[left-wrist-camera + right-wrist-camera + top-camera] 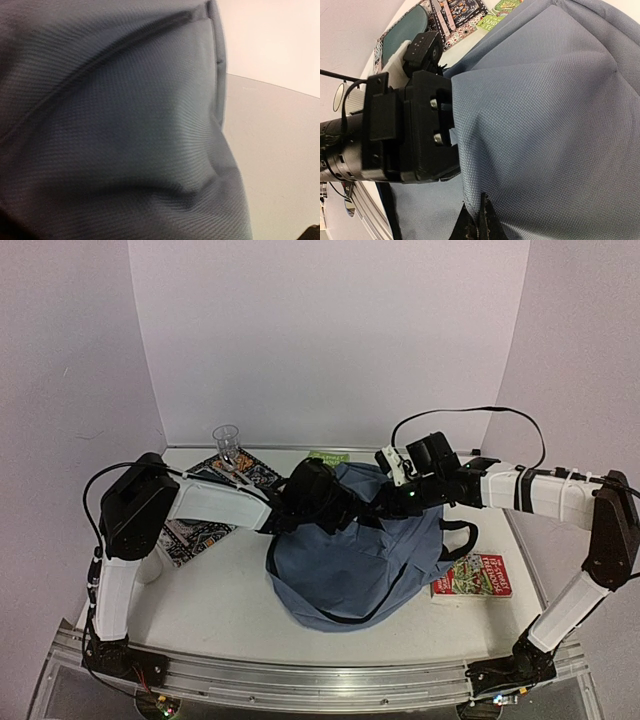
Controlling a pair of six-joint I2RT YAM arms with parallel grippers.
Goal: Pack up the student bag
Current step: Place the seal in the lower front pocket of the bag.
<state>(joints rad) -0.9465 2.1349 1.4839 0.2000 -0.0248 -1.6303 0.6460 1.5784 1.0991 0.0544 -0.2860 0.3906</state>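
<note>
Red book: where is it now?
In the top view, the red book lies flat on the table's right side, just right of the student bag.

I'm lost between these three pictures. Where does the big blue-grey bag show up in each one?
Top view: the student bag lies in the centre of the picture.
Left wrist: it fills the left and centre, with the table at right.
Right wrist: it fills the right side.
Shared landmark: the patterned placemat beside the bag, seen from above and from the right wrist only.
</note>
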